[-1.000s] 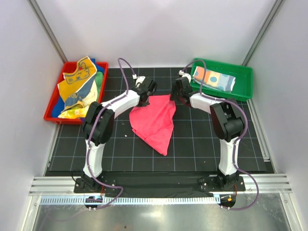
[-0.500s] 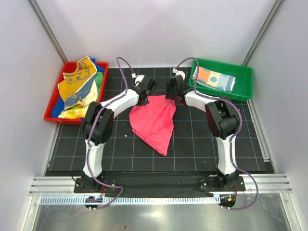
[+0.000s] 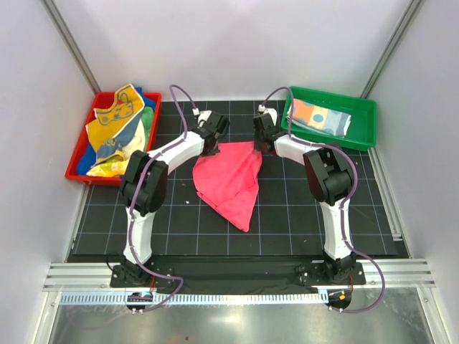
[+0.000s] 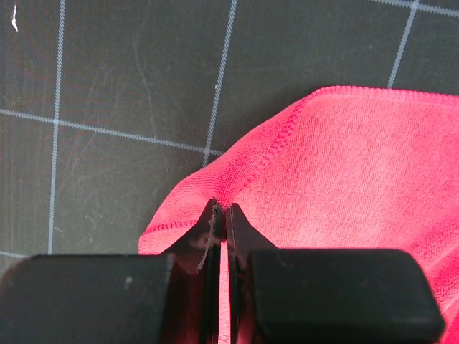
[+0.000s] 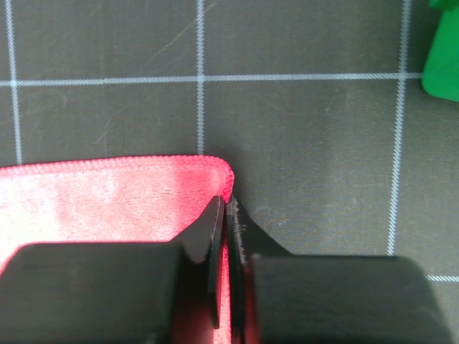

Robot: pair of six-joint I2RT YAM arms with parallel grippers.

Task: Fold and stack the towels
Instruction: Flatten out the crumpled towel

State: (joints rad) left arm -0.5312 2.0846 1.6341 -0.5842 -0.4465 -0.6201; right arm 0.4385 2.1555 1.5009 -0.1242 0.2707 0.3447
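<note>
A plain pink-red towel (image 3: 231, 180) lies crumpled on the black grid mat, tapering to a point toward the near side. My left gripper (image 3: 213, 145) is shut on its far left edge; the left wrist view shows the towel's stitched hem (image 4: 344, 158) pinched between the jaws. My right gripper (image 3: 259, 143) is shut on its far right corner, and the right wrist view shows the towel's corner (image 5: 115, 197) between the jaws. A folded pastel patchwork towel (image 3: 320, 117) lies in the green tray (image 3: 362, 136). An orange-yellow towel (image 3: 118, 115) tops a heap in the red tray (image 3: 75, 172).
The red tray stands at the far left of the mat and the green tray at the far right, its corner showing in the right wrist view (image 5: 443, 50). White walls enclose the mat (image 3: 301, 222) on three sides. A metal rail runs along the near edge.
The right gripper has closed, and both grippers are now holding the pink-red towel; its far edge is drawn straighter between them.
</note>
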